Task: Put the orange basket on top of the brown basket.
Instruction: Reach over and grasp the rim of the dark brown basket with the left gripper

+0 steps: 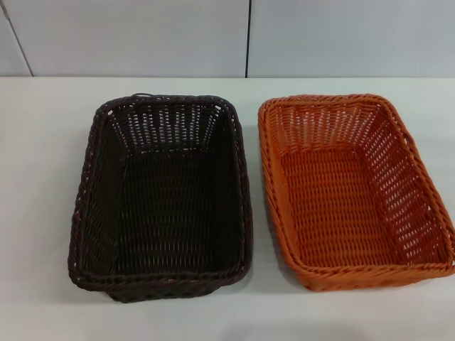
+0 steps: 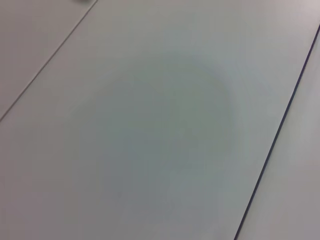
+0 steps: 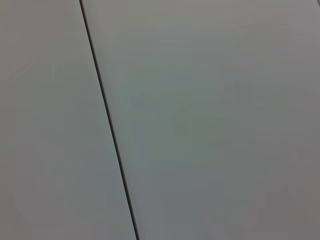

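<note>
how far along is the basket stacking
Nothing is done yet. The orange basket sits on the table beside the brown basket, on its right with a small gap between them; both are empty. Nothing is in hand: neither gripper shows in any view, and the wrist views show only plain panels. Everything is left: grasping the orange basket, lifting it and setting it on the brown one.

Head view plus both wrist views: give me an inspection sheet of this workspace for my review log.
Surface: white table, bare around the baskets.
Job's things: brown basket on the robot's left, orange basket on its right, side by side, apart, both upright and empty; not yet stacked.
Clutter: nothing seen.
Grippers: neither tool in view; wrist views show only plain panels with dark seams.
Cables: nothing seen.
Surroundings: pale wall panels behind the table.
</note>
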Tool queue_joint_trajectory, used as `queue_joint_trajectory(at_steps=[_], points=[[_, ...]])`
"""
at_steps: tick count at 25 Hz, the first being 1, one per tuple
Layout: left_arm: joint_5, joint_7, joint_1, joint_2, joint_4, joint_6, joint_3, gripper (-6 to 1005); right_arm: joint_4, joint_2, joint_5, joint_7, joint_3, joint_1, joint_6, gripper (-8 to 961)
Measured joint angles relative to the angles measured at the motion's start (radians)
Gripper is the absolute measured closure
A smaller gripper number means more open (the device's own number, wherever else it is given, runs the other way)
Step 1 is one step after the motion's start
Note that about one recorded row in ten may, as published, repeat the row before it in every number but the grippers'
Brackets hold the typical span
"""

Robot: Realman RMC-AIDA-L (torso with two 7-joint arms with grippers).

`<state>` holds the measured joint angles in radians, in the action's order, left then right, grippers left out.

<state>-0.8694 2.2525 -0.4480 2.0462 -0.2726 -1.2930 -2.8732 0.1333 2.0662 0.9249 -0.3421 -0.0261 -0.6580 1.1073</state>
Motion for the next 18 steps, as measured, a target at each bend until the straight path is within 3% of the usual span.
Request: queue_joint_trajectory(at_steps=[18], points=[[-0.007,-0.005,-0.014,0.006,-0.011,0.002,0.066,139,-0.003,-0.009,0.000,0.000,-0.001,-0.023,0.000,300]])
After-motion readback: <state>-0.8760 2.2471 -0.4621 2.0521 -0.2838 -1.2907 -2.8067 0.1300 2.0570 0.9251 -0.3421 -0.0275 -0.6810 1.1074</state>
